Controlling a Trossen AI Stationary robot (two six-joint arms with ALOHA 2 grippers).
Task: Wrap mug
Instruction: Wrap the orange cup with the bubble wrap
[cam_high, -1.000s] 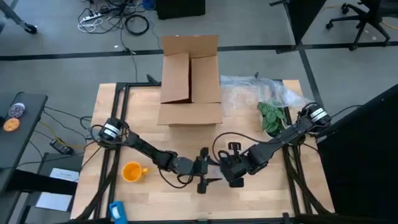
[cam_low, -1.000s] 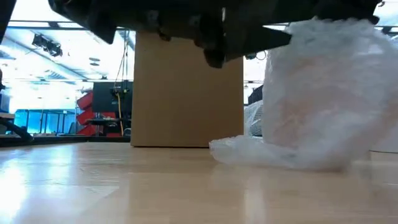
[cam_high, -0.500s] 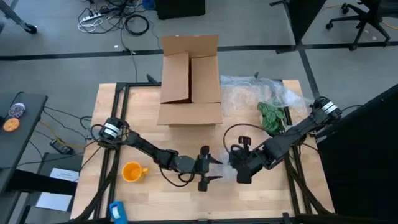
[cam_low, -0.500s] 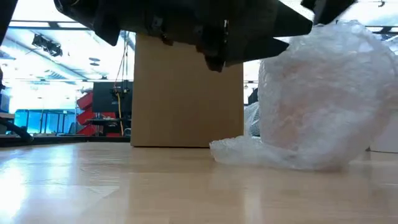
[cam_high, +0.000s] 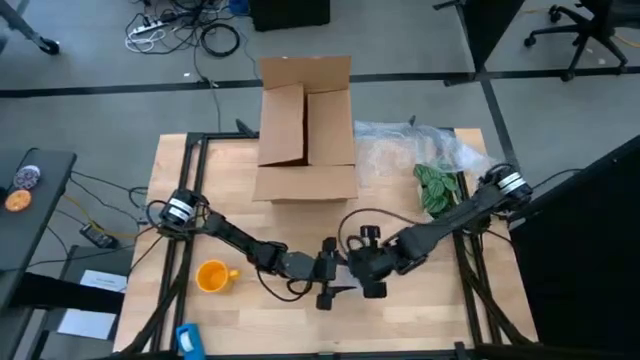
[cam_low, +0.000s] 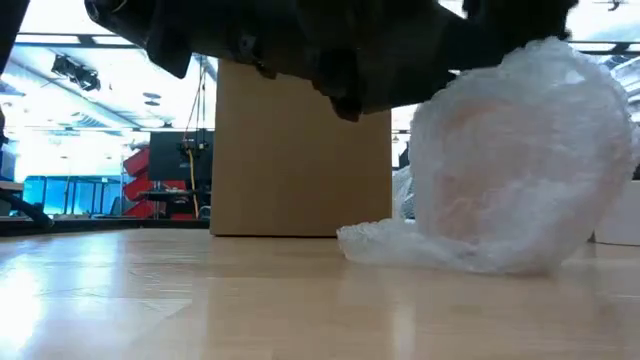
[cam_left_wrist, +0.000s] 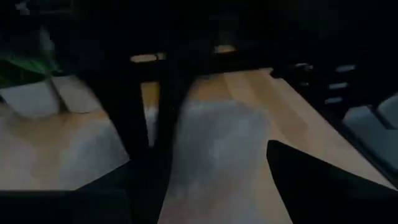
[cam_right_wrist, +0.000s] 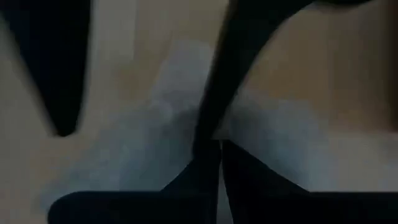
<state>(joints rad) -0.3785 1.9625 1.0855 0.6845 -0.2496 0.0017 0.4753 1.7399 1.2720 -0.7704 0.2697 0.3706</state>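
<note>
The right end effector (cam_high: 362, 275) has swung back toward the middle of the tabletop (cam_high: 420, 310), closing on the left end effector (cam_high: 333, 272); half a second ago it sat further toward 3 o'clock. Both now meet over a bundle of bubble wrap (cam_low: 510, 170), which in the low view bulges rounder than before. I cannot tell whether either end effector is clenched or released; dark fingers hide the contact. An orange mug (cam_high: 212, 275) sits bare at 9 o'clock of the left end effector, well apart from the wrap, beside no sheet. Judging by the pinkish shape inside the wrap, wrapping another mug is under way. The box (cam_high: 305, 125) stands at 12 o'clock.
</note>
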